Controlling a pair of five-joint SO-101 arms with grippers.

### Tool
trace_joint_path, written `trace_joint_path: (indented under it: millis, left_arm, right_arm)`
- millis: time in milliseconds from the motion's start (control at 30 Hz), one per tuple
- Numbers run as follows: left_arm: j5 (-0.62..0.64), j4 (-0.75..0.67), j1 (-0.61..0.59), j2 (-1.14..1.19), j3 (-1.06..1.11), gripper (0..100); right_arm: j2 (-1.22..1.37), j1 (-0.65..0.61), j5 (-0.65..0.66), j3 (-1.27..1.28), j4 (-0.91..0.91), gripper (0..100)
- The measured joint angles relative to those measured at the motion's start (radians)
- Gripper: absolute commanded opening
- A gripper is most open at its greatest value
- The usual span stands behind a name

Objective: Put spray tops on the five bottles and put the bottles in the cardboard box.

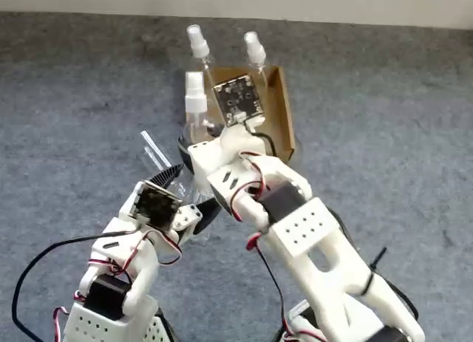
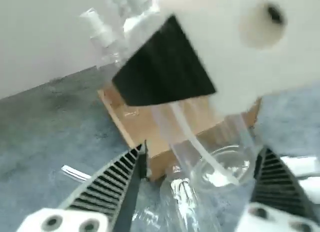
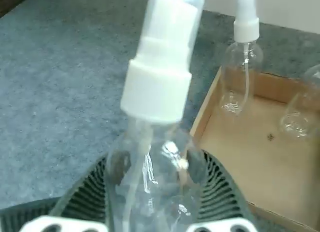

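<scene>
Right gripper [image 3: 155, 194] is clenched on an upright capped bottle [image 1: 196, 105], upper centre of the high view. The cardboard box [image 1: 286, 113] sits just right of it. Next move, likely: a short carry rightward over the box wall.

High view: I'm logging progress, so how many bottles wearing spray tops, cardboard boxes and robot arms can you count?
Bottles with spray tops: 3
Cardboard box: 1
Robot arms: 2
Total: 6
</scene>
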Motion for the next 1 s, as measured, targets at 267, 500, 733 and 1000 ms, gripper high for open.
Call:
trace_joint_path:
  millis: [267,500,733,1000]
  left_arm:
    - [-0.002,-0.009,0.0,-0.012,0.005,26]
    - [-0.005,-0.011,0.0,0.0,0.005,26]
    - [-0.008,-0.012,-0.011,0.0,0.029,26]
    - [-0.009,-0.041,-0.141,0.0,0.044,18]
  right_arm:
    - [-0.149,-0.006,0.078,0.003,0.084,0.3]
    - [-0.167,-0.011,0.137,0.021,0.089,0.3]
    - [-0.132,0.143,0.207,0.023,-0.005,0.3]
    - [0.267,0.199,0.227,-0.133,-0.206,0.3]
